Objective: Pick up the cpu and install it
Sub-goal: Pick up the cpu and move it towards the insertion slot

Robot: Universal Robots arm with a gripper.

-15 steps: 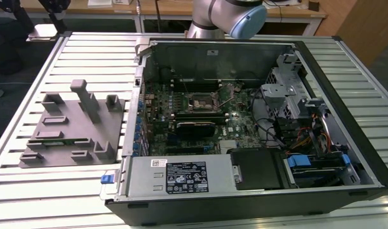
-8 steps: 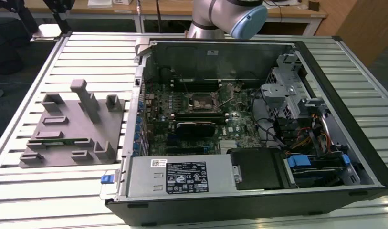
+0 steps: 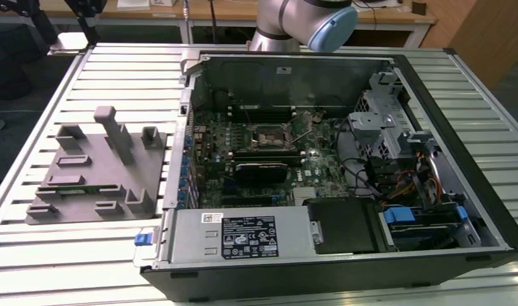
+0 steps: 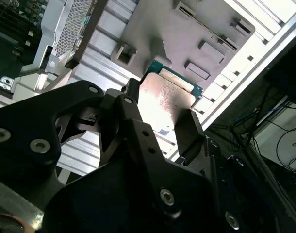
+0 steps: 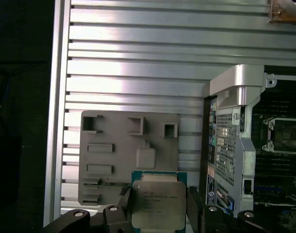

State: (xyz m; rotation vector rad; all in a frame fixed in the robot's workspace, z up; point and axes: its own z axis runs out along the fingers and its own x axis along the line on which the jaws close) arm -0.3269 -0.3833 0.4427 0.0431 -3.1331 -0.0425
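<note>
The pincer (image 5: 157, 200) is about half open, gripping the cpu (image 5: 156, 206). In the first wrist view, one black finger (image 5: 193, 206) presses each of two opposite edges. The chip's pale metal top faces the camera, with a thin green rim around it. The second wrist view shows the same grip: the cpu (image 4: 165, 99) sits flat between the fingertips, and its other two edges are free.

From the wrist cameras the chip hangs over one edge of the grey slotted block (image 5: 119, 160). How far it is raised above the block I cannot tell.

In the exterior view the block (image 3: 93, 175) lies on the slatted tabletop (image 3: 88, 255), toward the edge at the exterior view's left. It is just beside the open computer case (image 3: 327, 277), with only a narrow strip of slats between them. The case fills much of the rest of the tabletop, with bare slats between it and the edge at the exterior view's right.

There is more room elsewhere around the block. Bare slats run from it to the tabletop's far edge, and more lie between it and the near edge.

Inside the case the green motherboard (image 3: 241, 153) lies flat with its square socket (image 3: 270, 134) uncovered. Upright metal walls ring it, and cables and drive cages crowd the side at the exterior view's right. The arm (image 3: 306, 22) shows above the far wall of the case.
</note>
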